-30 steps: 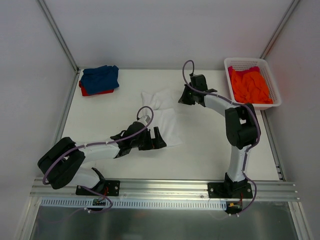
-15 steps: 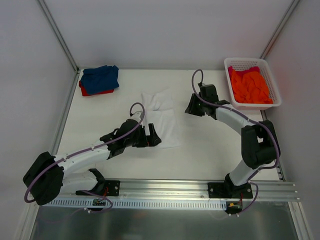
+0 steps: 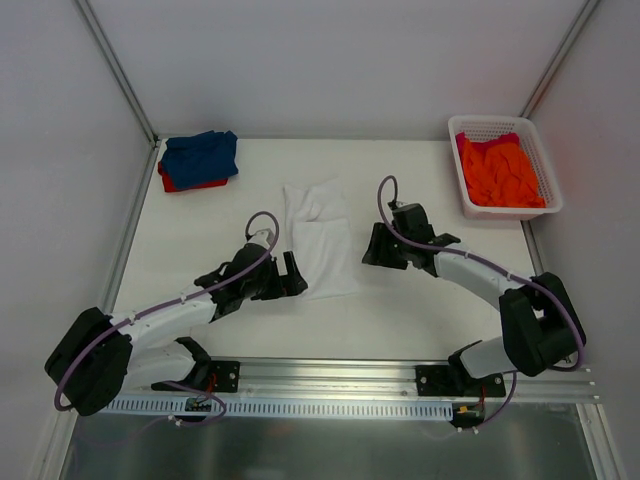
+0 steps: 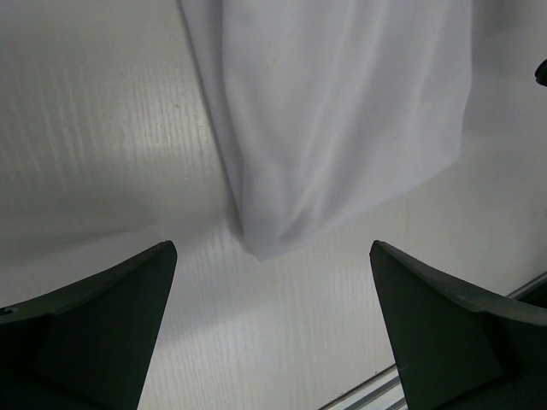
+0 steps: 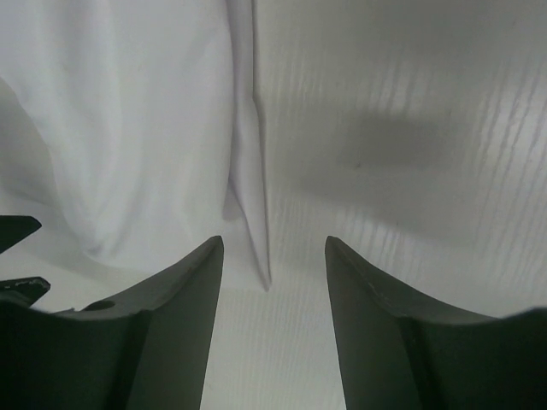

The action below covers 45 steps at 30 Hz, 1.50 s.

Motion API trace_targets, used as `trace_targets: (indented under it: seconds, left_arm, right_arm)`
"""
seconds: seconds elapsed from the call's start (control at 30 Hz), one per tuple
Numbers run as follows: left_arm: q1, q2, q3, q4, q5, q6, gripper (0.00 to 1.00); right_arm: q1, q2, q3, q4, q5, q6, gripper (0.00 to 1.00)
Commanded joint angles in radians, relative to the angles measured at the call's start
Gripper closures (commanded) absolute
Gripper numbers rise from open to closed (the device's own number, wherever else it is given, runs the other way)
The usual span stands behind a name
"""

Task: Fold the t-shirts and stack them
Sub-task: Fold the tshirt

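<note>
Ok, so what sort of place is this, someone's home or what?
Probably a robotics lab test cell, not a home: two arms bolted to a metal rail, a white table boxed in by plain panels, and t-shirts staged for folding.

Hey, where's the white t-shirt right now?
In the top view, the white cloth t-shirt lies mid-table, between the left gripper and the right gripper, whose open jaws face it.
</note>
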Motion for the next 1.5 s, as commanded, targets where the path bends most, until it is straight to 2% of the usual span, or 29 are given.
trace_targets:
  seconds: [0.0, 0.27, 0.7, 0.97, 1.47]
  left_arm:
    - [0.009, 0.003, -0.041, 0.003, -0.009, 0.011, 0.01]
    - [0.009, 0.003, -0.114, 0.069, 0.000, -0.021, 0.01]
    - [0.009, 0.086, -0.150, 0.186, 0.038, -0.044, 0.02]
    - [0.009, 0.133, -0.150, 0.229, 0.054, -0.047, 0.03]
    - [0.002, 0.176, -0.150, 0.270, 0.074, -0.059, 0.04]
  right_arm:
    - [0.044, -0.048, -0.031, 0.016, 0.029, 0.043, 0.45]
    - [0.107, -0.062, -0.106, 0.059, 0.038, 0.084, 0.44]
    - [0.127, -0.011, -0.162, 0.131, 0.026, 0.107, 0.44]
    - [0.153, 0.059, -0.155, 0.213, 0.018, 0.129, 0.43]
    - [0.186, 0.073, -0.137, 0.214, 0.027, 0.141, 0.44]
